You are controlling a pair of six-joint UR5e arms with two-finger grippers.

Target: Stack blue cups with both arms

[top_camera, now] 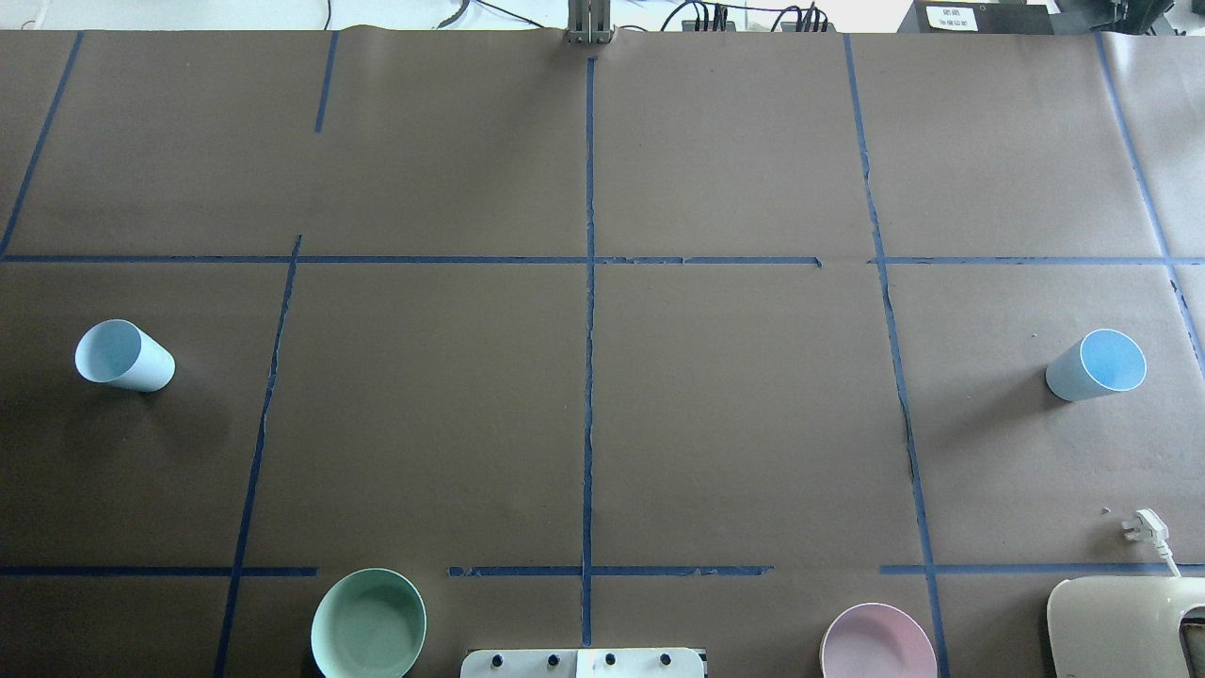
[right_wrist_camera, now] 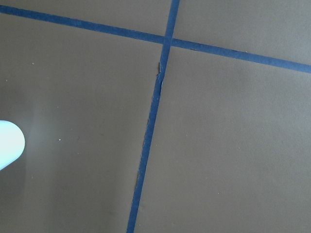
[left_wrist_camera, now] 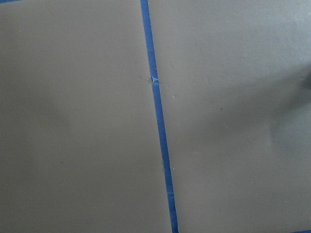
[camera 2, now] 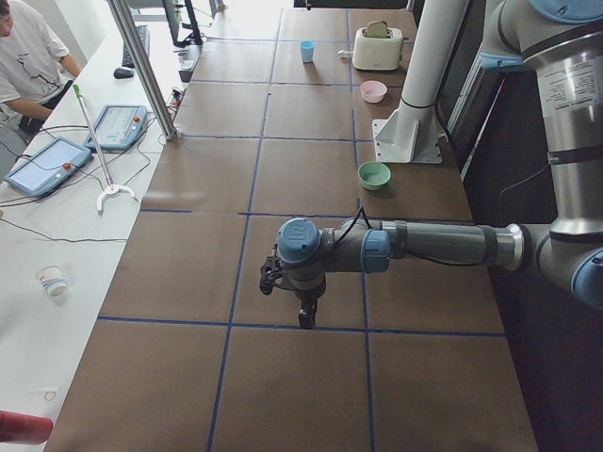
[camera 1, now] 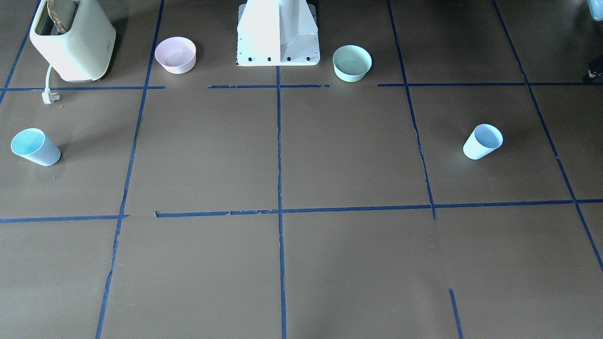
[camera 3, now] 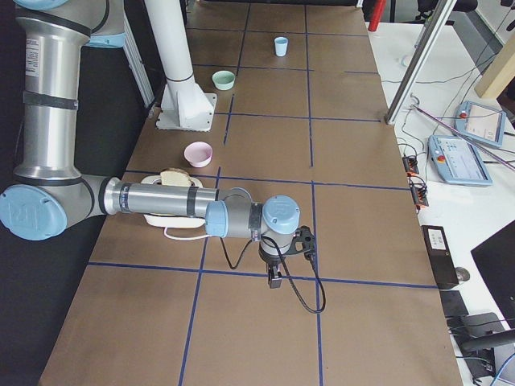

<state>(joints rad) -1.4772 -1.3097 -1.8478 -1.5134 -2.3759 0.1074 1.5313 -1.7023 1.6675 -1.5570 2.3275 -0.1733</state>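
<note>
Nearest in the left side view, the left gripper (camera 2: 306,318) points down over the brown table (camera 2: 424,395). Whether its jaws are open or closed cannot be told. Its wrist camera shows only paper and a blue tape line (left_wrist_camera: 158,111). The right gripper (camera 3: 274,277) hangs likewise at the opposite end, its opening equally unreadable. Farther in, the left blue cup (top_camera: 122,356) and the right blue cup (top_camera: 1097,365) stand upright, well apart, each free of the grippers.

Robotics lab: tape-gridded table (top_camera: 753,424), teach pendants (camera 2: 47,166), cabled side bench (camera 2: 57,235)
</note>
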